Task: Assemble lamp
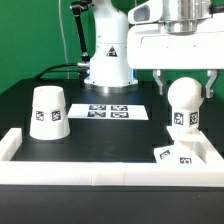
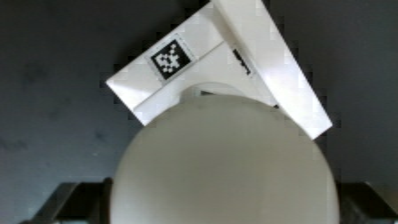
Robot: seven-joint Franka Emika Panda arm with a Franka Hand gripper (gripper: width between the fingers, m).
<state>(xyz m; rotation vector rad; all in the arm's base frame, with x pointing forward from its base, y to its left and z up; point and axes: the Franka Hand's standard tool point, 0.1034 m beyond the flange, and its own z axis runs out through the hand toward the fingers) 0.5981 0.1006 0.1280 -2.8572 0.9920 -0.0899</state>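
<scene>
My gripper (image 1: 183, 86) is shut on the white rounded bulb piece (image 1: 183, 108), a finger on each side of its rounded top. It holds the bulb upright on the flat square base (image 1: 174, 154), which lies by the white wall at the exterior view's right. The tapered shade (image 1: 48, 112) stands mouth down on the black table at the exterior view's left. In the wrist view the bulb (image 2: 222, 150) fills the middle between my dark fingers (image 2: 80, 200). Beyond it lies the base (image 2: 173, 62) with its square marker.
A low white wall (image 1: 90, 170) runs along the table's front and both sides; it also shows in the wrist view (image 2: 281, 70). The marker board (image 1: 110, 112) lies flat mid-table. The robot's own base (image 1: 108, 50) stands at the back.
</scene>
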